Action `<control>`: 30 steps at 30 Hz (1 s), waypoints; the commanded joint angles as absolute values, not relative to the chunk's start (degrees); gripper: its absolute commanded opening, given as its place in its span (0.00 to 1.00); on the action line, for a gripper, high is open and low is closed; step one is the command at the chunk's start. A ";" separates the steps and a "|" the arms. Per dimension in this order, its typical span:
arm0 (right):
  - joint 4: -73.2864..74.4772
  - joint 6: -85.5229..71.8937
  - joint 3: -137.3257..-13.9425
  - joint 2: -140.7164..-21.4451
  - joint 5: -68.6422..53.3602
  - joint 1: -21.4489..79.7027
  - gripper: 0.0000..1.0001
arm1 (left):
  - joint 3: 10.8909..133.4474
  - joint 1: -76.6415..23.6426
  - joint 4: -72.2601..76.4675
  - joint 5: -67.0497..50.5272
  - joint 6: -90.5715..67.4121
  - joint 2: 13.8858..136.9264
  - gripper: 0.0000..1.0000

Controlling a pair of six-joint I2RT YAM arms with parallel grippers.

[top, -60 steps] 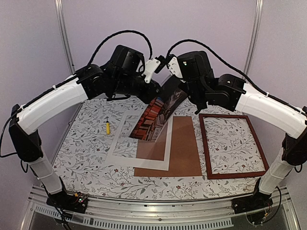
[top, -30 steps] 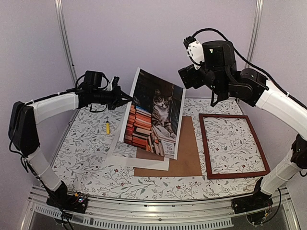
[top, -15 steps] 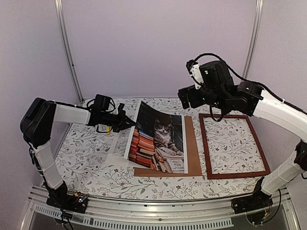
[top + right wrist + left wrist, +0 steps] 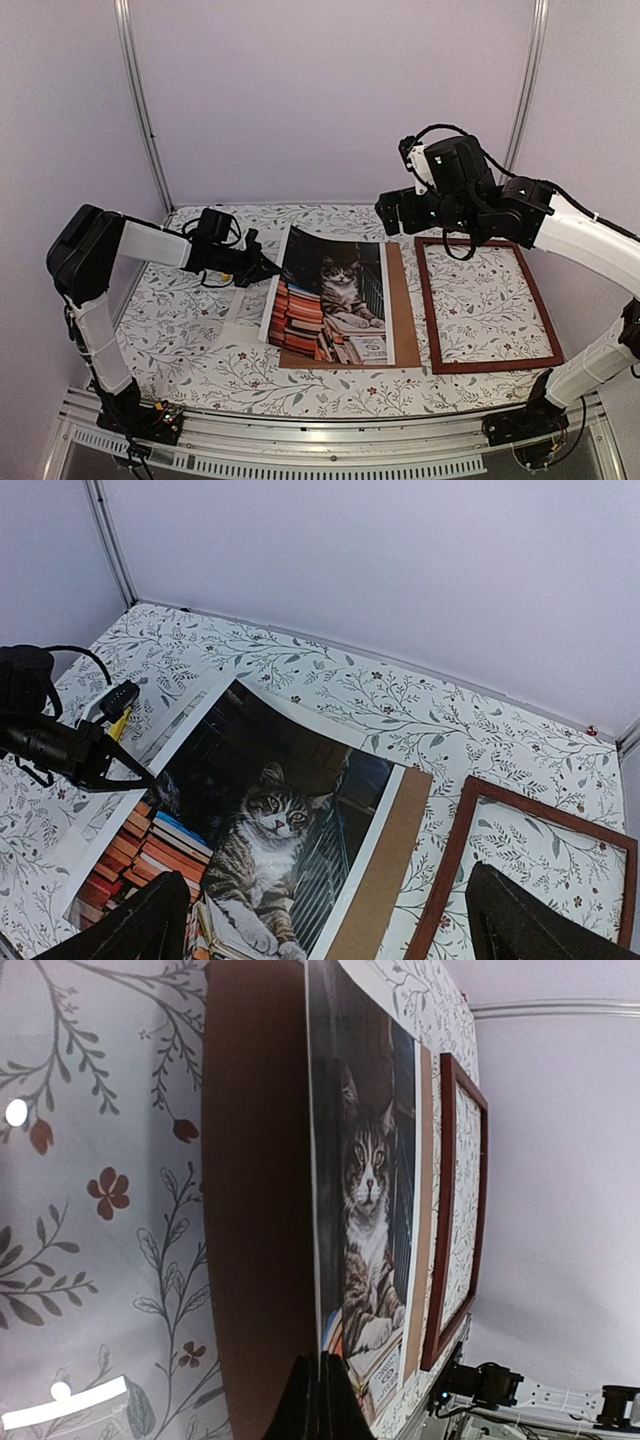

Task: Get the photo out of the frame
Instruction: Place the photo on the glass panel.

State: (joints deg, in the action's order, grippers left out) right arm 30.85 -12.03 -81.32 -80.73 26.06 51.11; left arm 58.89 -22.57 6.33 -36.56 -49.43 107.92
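Left pincer (image 4: 272,270) is clamped on the photo (image 4: 330,295) edge, the print stretching ahead of it. Right pincer (image 4: 330,925) gapes empty; the frame (image 4: 426,305) lies below it.

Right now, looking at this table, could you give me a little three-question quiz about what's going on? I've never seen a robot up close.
1. True or false: the photo sits inside the frame.
2. The right end effector is: A open and empty; B shut on the photo; C shut on the frame.
3. What is pinching the photo's left edge?
Key: 1 false, the frame lies empty beside it; 2 A; 3 the left end effector, shut on it.
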 commanded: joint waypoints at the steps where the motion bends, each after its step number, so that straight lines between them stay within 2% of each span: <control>1: 31.00 -14.30 -80.18 -79.87 23.68 50.50 0.99 | 58.01 -23.44 8.00 -35.21 -49.69 108.48 0.00; 9: 31.05 -15.01 -80.03 -80.96 22.24 50.36 0.99 | 59.24 -22.68 4.16 -32.62 -46.93 107.99 0.00; 30: 30.64 -15.41 -78.54 -82.58 21.33 50.15 0.99 | 68.25 -12.87 -16.29 -33.92 -30.51 110.71 0.00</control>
